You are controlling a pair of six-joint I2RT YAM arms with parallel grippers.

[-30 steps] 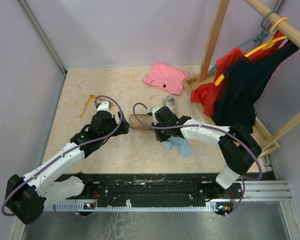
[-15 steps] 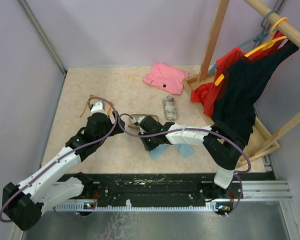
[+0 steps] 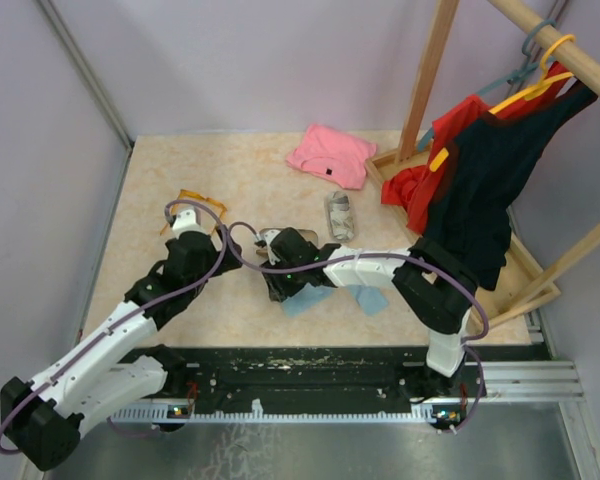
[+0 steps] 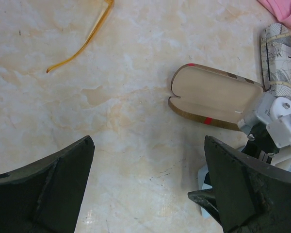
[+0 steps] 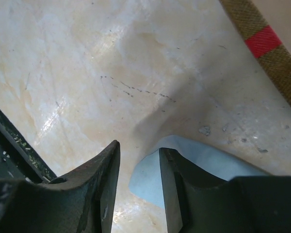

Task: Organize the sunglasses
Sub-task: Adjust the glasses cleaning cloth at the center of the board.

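Far left on the table (image 3: 250, 165), the orange sunglasses (image 3: 205, 198) lie just beyond the left gripper (image 4: 149, 145), which is spread wide and empty. The right gripper (image 5: 139, 148) hangs part-open, grasping nothing, over a light blue cloth (image 5: 203, 165) beside the open brown case (image 4: 216, 94).

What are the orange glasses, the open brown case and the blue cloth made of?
The orange glasses look like glossy amber plastic, thin and see-through. The open brown case seems covered in woven cloth with a red stripe, its inside a smooth pale lining, perhaps felt. The blue cloth looks like thin soft fabric, lying in folds.
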